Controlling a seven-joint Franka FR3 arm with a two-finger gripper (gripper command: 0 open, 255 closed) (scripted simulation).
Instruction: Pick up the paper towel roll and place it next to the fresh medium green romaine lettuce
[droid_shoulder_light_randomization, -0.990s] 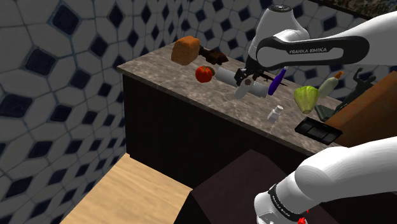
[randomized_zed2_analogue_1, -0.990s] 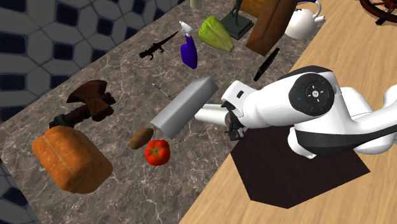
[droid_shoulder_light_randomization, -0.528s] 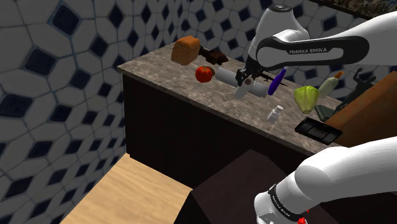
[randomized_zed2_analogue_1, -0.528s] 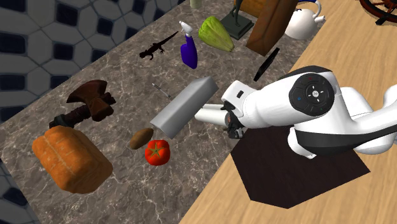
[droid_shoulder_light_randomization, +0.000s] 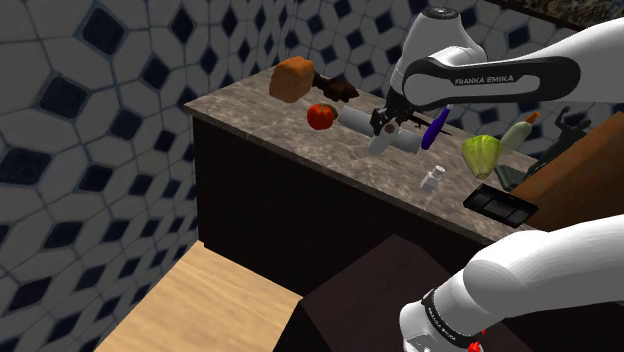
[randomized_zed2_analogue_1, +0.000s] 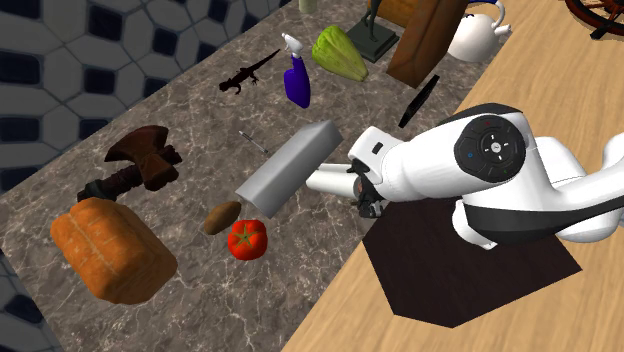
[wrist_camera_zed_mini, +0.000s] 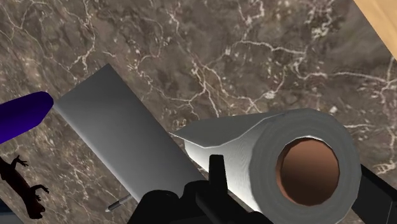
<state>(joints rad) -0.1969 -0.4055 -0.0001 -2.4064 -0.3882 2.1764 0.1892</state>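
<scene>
The paper towel roll, white with a brown core, stands upright on the dark marble counter. My gripper is shut on it, one black finger pressed to each side of the roll. The roll stands between a grey block and my hand, with the gripper at the counter's near edge. From the shoulder the roll sits under the gripper. The green romaine lettuce lies farther along the counter, also visible from the shoulder.
A purple spray bottle and a black lizard figure lie between the roll and the lettuce. A tomato, a bread loaf and a brown axe-like object lie the other way. A shaker and dark tray sit near the counter's front edge.
The fingers have drawn in against the paper towel roll. The arm and the things on the counter have not moved.
</scene>
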